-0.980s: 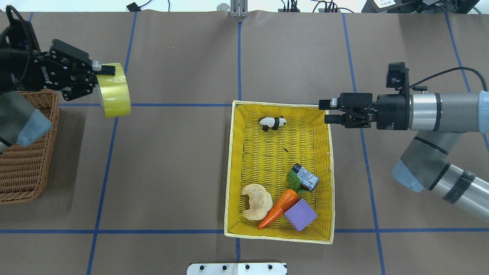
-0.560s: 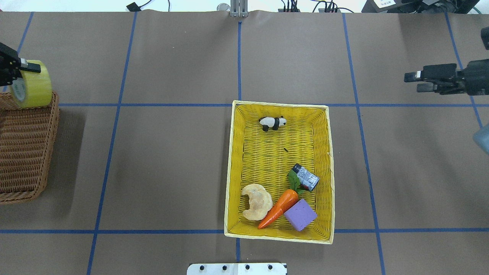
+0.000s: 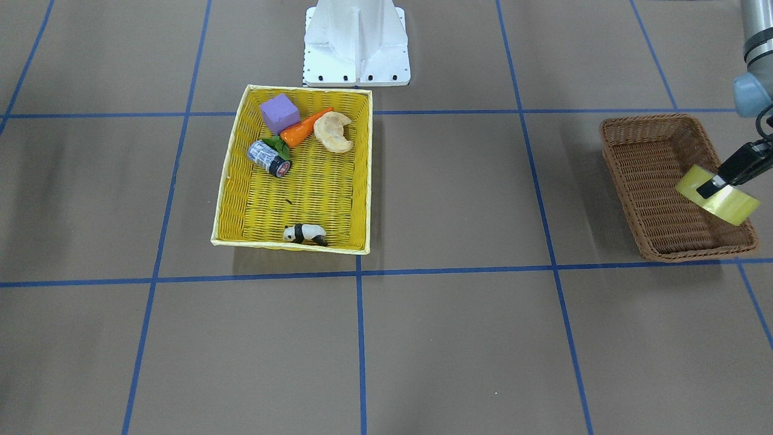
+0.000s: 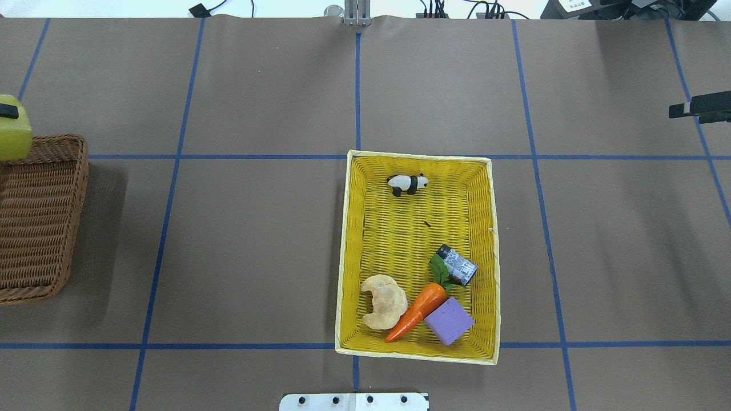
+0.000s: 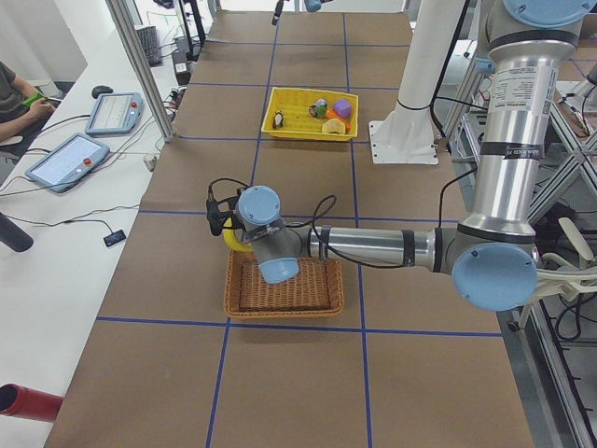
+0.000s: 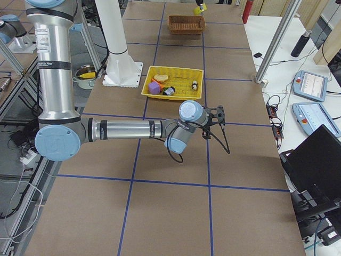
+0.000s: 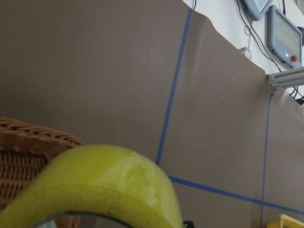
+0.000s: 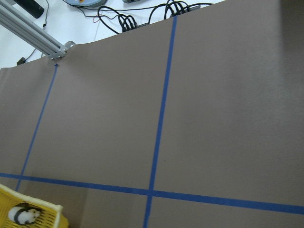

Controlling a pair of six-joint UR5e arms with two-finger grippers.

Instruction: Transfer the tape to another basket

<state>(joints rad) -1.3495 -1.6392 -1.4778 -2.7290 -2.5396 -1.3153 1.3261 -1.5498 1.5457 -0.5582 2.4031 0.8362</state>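
Observation:
My left gripper (image 3: pixel 715 187) is shut on the tape (image 3: pixel 734 205), a yellowish roll, and holds it tilted above the far end of the dark brown wicker basket (image 3: pixel 649 181). In the overhead view only part of the tape (image 4: pixel 12 140) shows at the left edge, by the basket's (image 4: pixel 40 228) far rim. The left wrist view shows the tape (image 7: pixel 104 185) close up over the basket rim (image 7: pixel 28 137). My right gripper (image 4: pixel 685 114) sits at the overhead view's right edge, open and empty, far from both baskets.
A bright yellow basket (image 4: pixel 485 228) stands mid-table and holds a toy panda (image 4: pixel 406 184), a small can (image 4: pixel 457 265), a carrot (image 4: pixel 420 311), a purple block (image 4: pixel 449 321) and a croissant (image 4: pixel 384 301). The white robot base (image 3: pixel 356 42) stands behind it.
My left gripper has carried the tape leftward to above the brown basket's far end, nearly out of the overhead view. My right arm has drawn back to the right.

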